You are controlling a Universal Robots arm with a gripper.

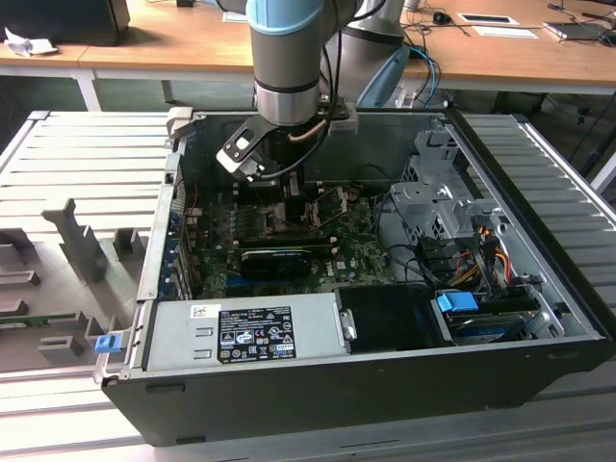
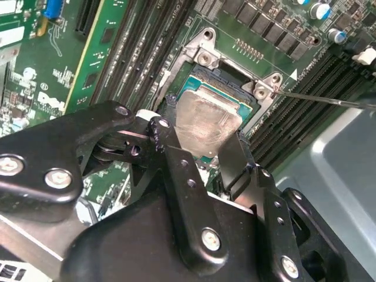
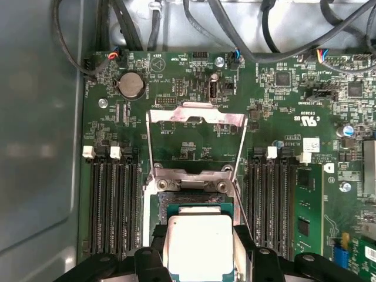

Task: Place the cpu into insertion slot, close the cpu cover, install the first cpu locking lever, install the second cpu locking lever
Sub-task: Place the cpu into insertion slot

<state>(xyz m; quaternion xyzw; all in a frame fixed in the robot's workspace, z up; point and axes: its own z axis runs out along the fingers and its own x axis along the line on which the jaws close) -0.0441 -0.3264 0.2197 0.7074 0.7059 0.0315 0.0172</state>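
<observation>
**Exterior view.** The arm (image 1: 289, 58) reaches down into an open computer case (image 1: 289, 404). The gripper (image 1: 277, 188) hangs low over the green board (image 1: 356, 245), just behind a long black card (image 1: 274, 260). A silver power supply (image 1: 245, 327) fills the case's near corner on the exterior view's left.

**Second wrist view.** The cpu (image 2: 208, 120) lies silver face up between the two black fingers (image 2: 176, 158). One finger is set against each of two opposite edges, so the claw is closed on the chip. The cpu is at the slot (image 2: 207, 57), whose silver rim with two screws shows just beyond it. Whether the chip is fully seated or just above the pins cannot be told. A thin metal lever (image 2: 329, 100) runs from a corner of the rim out across the memory sockets (image 2: 135, 47).

**First wrist view.** The gripper (image 3: 200, 235) again holds the cpu (image 3: 200, 247), with fingers (image 3: 157, 235) at both sides. The slot (image 3: 191, 197) shows directly beyond the chip, flanked by memory sockets (image 3: 114, 200) on either side. The cover (image 3: 197, 116) stands open, folded back from the slot's hinge over the board, and green board shows through its cut-out. A coin cell (image 3: 130, 85) sits on the board near the cover's far corner.
</observation>
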